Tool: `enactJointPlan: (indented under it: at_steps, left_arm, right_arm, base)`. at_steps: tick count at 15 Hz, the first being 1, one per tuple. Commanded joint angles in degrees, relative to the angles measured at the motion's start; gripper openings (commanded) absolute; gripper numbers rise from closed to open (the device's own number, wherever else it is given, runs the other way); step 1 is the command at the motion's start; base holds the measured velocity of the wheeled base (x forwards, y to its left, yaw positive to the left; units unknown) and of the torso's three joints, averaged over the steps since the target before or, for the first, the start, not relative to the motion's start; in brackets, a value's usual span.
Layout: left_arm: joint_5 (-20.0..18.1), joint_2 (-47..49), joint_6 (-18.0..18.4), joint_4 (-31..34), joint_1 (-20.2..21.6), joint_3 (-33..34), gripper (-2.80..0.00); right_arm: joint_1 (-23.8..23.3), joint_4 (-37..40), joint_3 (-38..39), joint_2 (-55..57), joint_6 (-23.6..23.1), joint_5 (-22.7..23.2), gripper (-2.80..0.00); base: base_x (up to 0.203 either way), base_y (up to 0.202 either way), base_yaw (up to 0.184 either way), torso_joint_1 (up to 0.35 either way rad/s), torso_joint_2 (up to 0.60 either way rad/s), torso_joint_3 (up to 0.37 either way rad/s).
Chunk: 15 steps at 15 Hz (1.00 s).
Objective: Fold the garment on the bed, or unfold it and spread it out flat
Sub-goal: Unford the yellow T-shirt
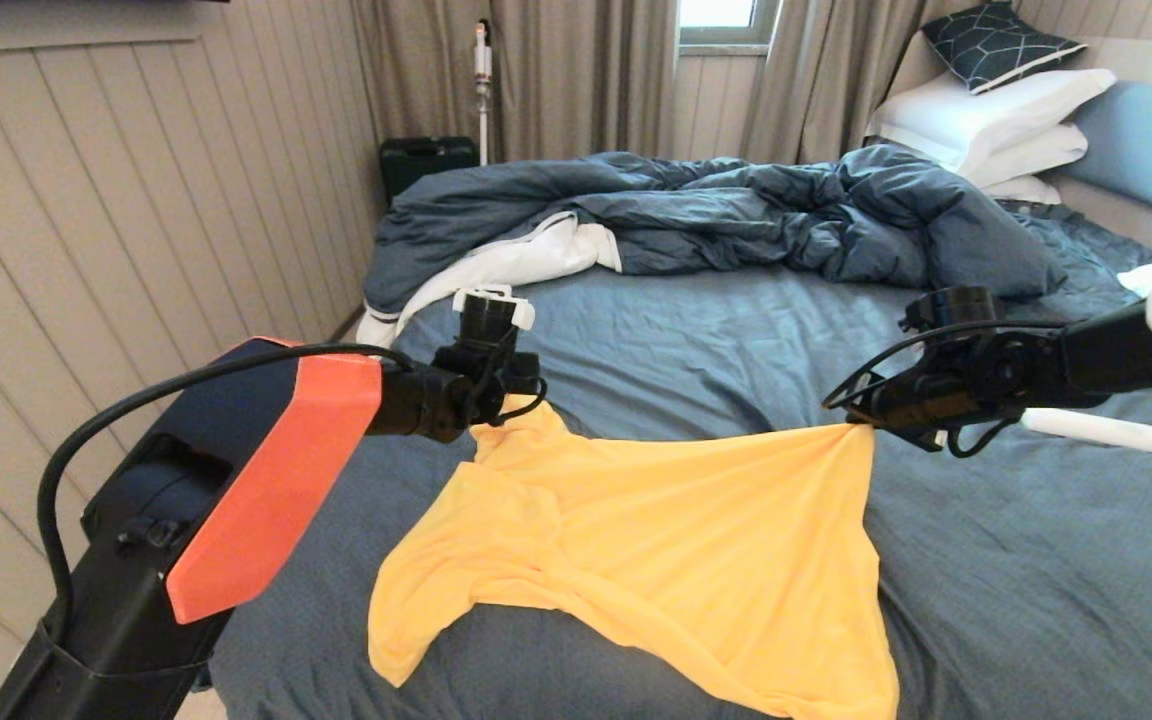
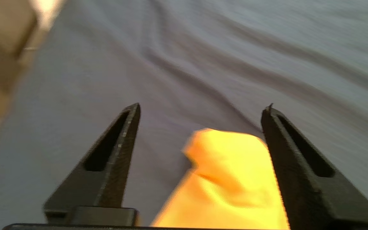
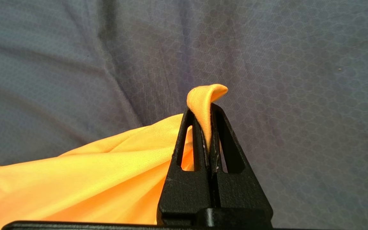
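My left tool (image 2: 201,107) stood with its fingers spread wide, one corner of the T-shirt (image 1: 636,540) lying loose between them on the sheet, so I held nothing on that side. My right tool (image 3: 210,110) was clenched on the opposite corner, a small fold of yellow cloth poking up past the fingertips, and from the head camera that corner hung lifted just above the bed (image 1: 986,600) while the rest of the shirt sloped down toward me. The T-shirt lay on the near part of the bed, between my two arms, well apart from the rumpled duvet (image 1: 716,215) and the pillows (image 1: 986,120) farther back. I judged the spreading to be partly done: the far edge was stretched out across the gap between my tools and the body of the shirt was opened up rather than bunched. It was not flat, though. A sleeve on my left side was bent and creased, a thick wrinkle ran across the near part, and the near right end trailed toward the mattress edge. What was left, as I read it, was to set the right corner down, let it go, and then smooth the sleeve and near hem, or else begin folding from this half-spread state.
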Motion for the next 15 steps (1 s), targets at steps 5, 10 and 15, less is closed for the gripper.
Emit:
enactJointPlan:
  at_steps: [5,10,15]
  left_arm:
    - [4.8,-6.9,-1.5,3.0,1.0,6.4,0.0]
    - [5.0,-10.0,-2.0,3.3,0.7,12.4,0.0]
    - [5.0,-9.7,-2.3,3.5,0.3,12.3,0.0]
  right_arm:
    - [-1.4,0.0,-0.6,-0.4,-0.8,0.1,-2.8]
    - [-3.3,0.1,-2.2,0.7,-1.1,0.3,-2.8]
    - [-3.2,0.0,-1.9,3.0,-5.4,-0.2,0.0]
  base:
    - [0.0,0.0,0.0,0.0,0.0,0.0]
    - [0.0,0.0,0.0,0.0,0.0,0.0]
    - [0.0,0.0,0.0,0.0,0.0,0.0]
